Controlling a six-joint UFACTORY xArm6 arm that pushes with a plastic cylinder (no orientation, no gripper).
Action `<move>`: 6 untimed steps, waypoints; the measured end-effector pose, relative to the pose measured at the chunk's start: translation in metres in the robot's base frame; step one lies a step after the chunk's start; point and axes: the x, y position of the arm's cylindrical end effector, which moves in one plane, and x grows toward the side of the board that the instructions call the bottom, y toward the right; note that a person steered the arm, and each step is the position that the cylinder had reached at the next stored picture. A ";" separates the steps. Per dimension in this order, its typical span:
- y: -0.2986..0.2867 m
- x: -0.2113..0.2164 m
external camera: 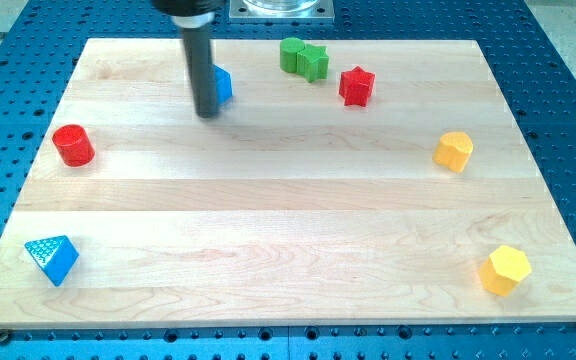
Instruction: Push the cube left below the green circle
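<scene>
My tip [208, 113] rests on the wooden board [268, 230] near the view's top left. The blue cube [223, 85] sits just to the right of the rod and slightly above the tip, partly hidden behind the rod and seemingly touching it. The green circle [291, 53] stands near the board's top edge, to the right of and above the cube. A second green block [315, 63], its shape unclear, touches the circle's right side.
A red star [356, 86] sits right of the green blocks. A red cylinder [72, 145] is at the left edge and a blue triangle [52, 259] at bottom left. One yellow block [454, 151] is at the right and a yellow hexagon [506, 270] at bottom right.
</scene>
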 end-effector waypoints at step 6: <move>0.051 -0.047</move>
